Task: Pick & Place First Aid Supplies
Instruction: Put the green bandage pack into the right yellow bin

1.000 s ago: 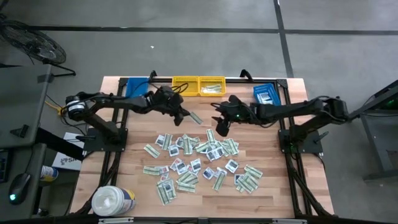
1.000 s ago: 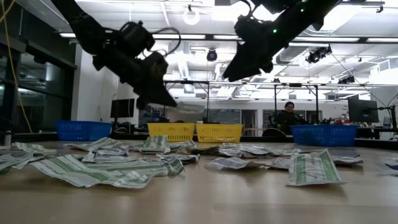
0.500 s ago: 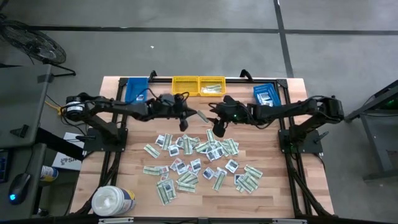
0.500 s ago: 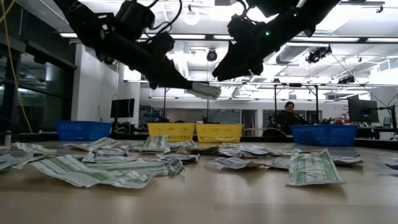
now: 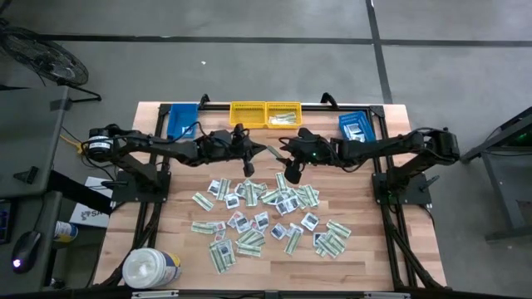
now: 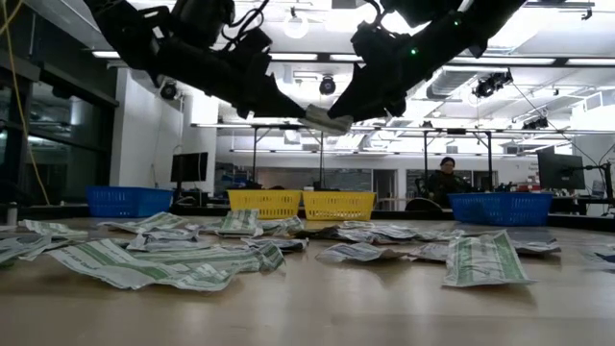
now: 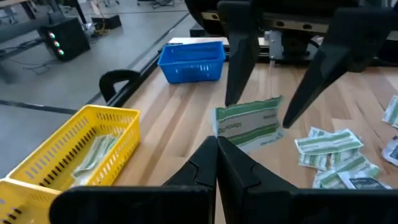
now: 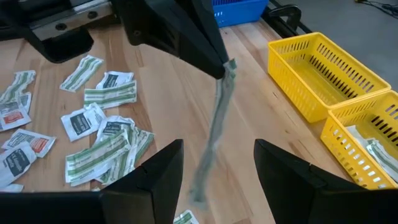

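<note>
The first aid supplies (image 5: 268, 212) lie as a loose pile of flat paper packets on the wooden table. My left gripper (image 5: 259, 150) is shut on one long green-white strip packet (image 7: 249, 124), held well above the table behind the pile. My right gripper (image 8: 217, 180) faces it, open. Its two fingers (image 7: 239, 74) stand on either side of the packet's free end. I see no touch there. In the low view the packet (image 6: 327, 120) hangs high between both grippers. My left gripper pinches the strip packet by one short end (image 7: 225, 138) between its two fingers. The fingers come nearly level from the table's left and lie along the packet. The packet is lifted clear and sticks out past the fingertips toward my right gripper.
Two yellow bins (image 5: 248, 114) (image 5: 284, 115) stand at the far edge, the right one holding green strips. A blue bin (image 5: 181, 119) is at far left and another (image 5: 356, 124) at far right. A big white tub (image 5: 152, 267) stands at the near left corner.
My left gripper has risen and gone toward the table's right, rolling its wrist, still shut on the strip packet. The packet has come up from just above the pile to between my right gripper's open fingers. My right gripper has stayed in place.
</note>
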